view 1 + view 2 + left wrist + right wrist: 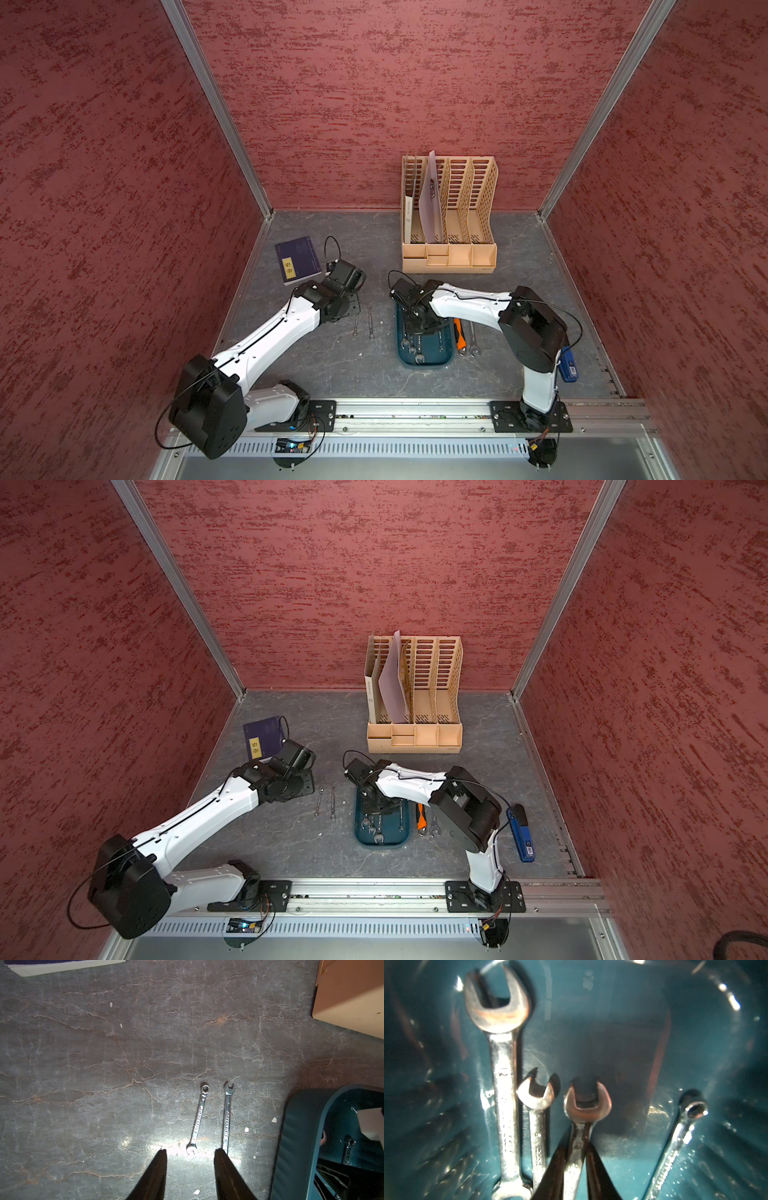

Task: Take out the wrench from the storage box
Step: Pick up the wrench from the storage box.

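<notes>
Down inside the storage box (427, 363) with the right jaws, pinching the shank of the wrench (587, 1105) just below its open end. Within the storage box walls beside it: a large open-end wrench (502, 1076), a smaller open-end wrench (537, 1126), and a ring-end wrench (675, 1142) well apart. Left of the storage box, above the tabletop (104, 1053): left jaws spread, holding nothing, near a short wrench (199, 1118) and a longer wrench (227, 1120) lying side by side. Just right of the storage box: an orange-handled tool (458, 334).
</notes>
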{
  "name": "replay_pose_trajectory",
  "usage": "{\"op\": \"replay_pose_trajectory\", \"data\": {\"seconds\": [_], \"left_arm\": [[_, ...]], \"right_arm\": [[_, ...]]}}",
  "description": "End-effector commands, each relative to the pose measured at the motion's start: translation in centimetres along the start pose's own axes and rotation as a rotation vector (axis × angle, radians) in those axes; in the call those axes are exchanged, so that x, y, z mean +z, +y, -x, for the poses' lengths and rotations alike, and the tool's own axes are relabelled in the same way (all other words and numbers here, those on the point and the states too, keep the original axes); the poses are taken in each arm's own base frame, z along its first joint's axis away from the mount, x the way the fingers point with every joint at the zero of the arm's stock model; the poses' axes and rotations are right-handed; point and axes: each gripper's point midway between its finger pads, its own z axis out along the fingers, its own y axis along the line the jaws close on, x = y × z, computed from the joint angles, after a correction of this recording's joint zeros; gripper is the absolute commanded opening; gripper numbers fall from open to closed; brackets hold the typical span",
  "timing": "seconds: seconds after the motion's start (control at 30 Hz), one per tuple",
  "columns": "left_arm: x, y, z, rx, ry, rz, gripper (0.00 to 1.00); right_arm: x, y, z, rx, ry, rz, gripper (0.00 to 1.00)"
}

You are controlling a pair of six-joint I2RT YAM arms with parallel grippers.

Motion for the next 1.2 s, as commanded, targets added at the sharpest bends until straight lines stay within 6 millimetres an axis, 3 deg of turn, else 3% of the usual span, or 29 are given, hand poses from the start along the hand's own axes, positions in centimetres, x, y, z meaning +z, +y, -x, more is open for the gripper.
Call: {"op": "replay_pose_trajectory", "data": {"seconds": [0.0,0.3,0.47,0.8,1.17], "left_arm": [[-0.2,0.1,0.2,-0.015,-0.016,-0.013,0.41],[-0.1,0.0,0.1,-0.018,-0.009,-0.019,0.41],[-0.1,0.0,0.2,-0.019,-0.006,-0.020,0.41],[-0.3,-0.4,0.5,-0.015,-0.005,-0.028,0.41],[-0.5,-0.5,0.5,-0.014,-0.001,-0.033,0.41]], "right_arm": [[2.0,-1.0,-0.7,-0.026,0.030,-0.069,0.18],[1.2,-1.1,0.1,-0.050,0.006,-0.067,0.15],[-0.3,-0.7,0.7,-0.055,-0.016,-0.024,0.14],[-5.4,-1.1,2.0,-0.063,-0.095,0.025,0.13],[-12.5,-5.1,3.9,-0.006,-0.228,0.067,0.13]]}}
